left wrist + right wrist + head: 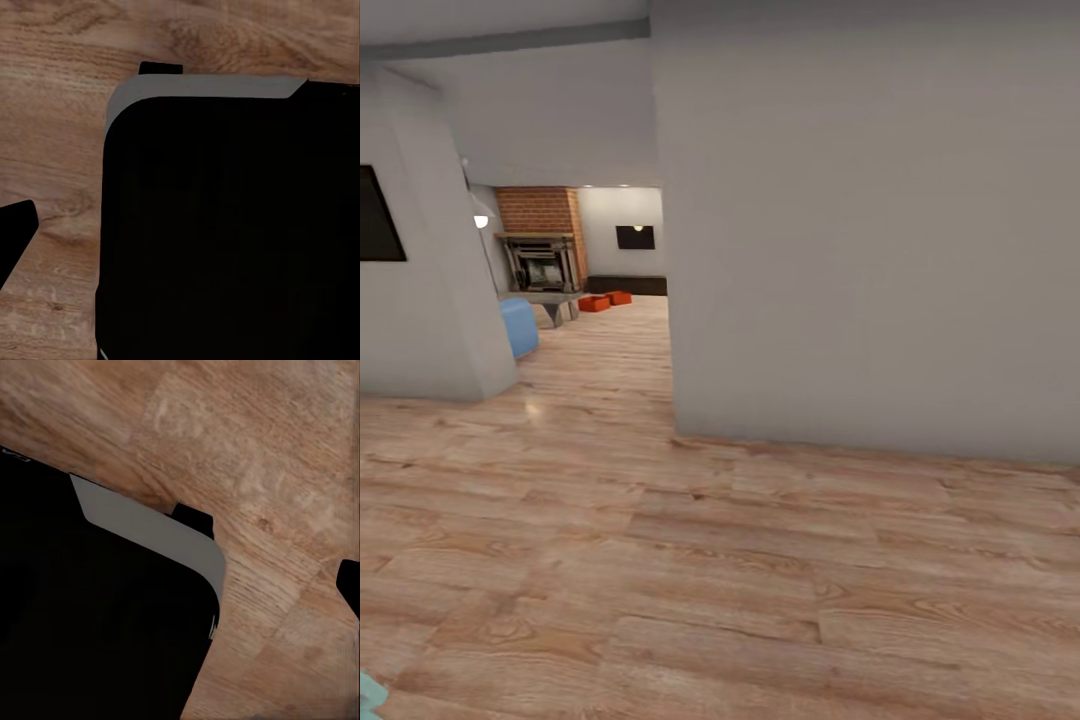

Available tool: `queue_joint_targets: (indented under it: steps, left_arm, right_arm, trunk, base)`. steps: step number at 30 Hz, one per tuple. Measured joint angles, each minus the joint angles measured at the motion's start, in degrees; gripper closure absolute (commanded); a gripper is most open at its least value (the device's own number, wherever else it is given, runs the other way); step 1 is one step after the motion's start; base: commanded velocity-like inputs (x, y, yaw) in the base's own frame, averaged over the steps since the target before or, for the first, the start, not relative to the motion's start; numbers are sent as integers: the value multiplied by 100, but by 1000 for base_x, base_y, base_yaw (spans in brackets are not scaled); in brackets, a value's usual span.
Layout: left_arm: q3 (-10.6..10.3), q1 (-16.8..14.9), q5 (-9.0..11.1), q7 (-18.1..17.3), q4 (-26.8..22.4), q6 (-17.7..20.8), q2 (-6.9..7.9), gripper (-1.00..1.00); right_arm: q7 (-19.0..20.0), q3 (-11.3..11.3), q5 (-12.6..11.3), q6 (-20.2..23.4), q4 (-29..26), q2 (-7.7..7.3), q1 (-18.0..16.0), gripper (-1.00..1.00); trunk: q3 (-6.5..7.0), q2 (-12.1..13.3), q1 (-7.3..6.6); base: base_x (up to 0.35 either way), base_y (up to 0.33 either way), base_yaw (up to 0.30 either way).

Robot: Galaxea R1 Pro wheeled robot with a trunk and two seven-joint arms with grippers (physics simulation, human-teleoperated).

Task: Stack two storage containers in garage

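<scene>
Two storage containers (606, 300) on far wood floor (690, 560) by fireplace (542, 255); gripper state can't tell.

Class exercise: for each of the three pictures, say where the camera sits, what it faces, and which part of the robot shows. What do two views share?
Head view: high on the robot, facing down a hallway toward two orange containers beside a brick fireplace.
Left wrist view: on the left arm, facing down at the wood floor; the robot's black body shows.
Right wrist view: on the right arm, likewise facing down.
Shared: both wrist views show plank floor and black body.
</scene>
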Motion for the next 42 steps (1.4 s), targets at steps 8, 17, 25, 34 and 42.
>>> queue_joint_targets:
  steps: [8, 17, 25, 34, 42]
  left_arm:
    - [1, 0, 1, 0, 0, 0, 0, -100]
    - [3, -2, 0, 0, 0, 0, 0, -100]
    - [0, -1, 0, 0, 0, 0, 0, -100]
    - [1, 0, 0, 0, 0, 0, 0, -100]
    - [2, -1, 0, 0, 0, 0, 0, -100]
  right_arm:
    - [0, 0, 0, 0, 0, 6, 0, -100]
    - [0, -2, 0, 0, 0, 3, 0, -100]
    - [0, -4, 0, 0, 0, 2, 0, -100]
    - [0, -4, 0, 0, 0, -2, 0, -100]
    - [0, -1, 0, 0, 0, -2, 0, -100]
  trunk:
    - [0, 0, 0]
    - [0, 0, 0]
    - [0, 0, 0]
    - [0, 0, 0]
    - [0, 0, 0]
  base:
    - [322, 0, 273]
    - [322, 0, 206]
    - [322, 0, 13]
    - [322, 0, 0]
    - [322, 0, 0]
